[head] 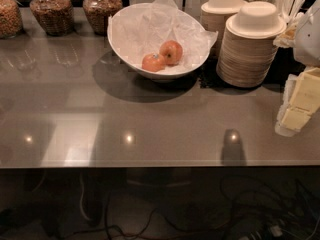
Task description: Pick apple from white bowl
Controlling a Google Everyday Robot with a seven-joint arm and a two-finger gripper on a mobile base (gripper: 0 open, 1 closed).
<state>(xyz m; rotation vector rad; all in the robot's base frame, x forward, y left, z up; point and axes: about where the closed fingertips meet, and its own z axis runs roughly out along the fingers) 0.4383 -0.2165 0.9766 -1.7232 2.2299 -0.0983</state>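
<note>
- Apple is sitting inside the white bowl on crinkled tissue, touching a flatter apple.
- Gripper is hanging well right of the bowl, beyond stacked beige bowls; its opening cannot be told.

jars back left | beige bowl stacks right | flatter apple
</note>
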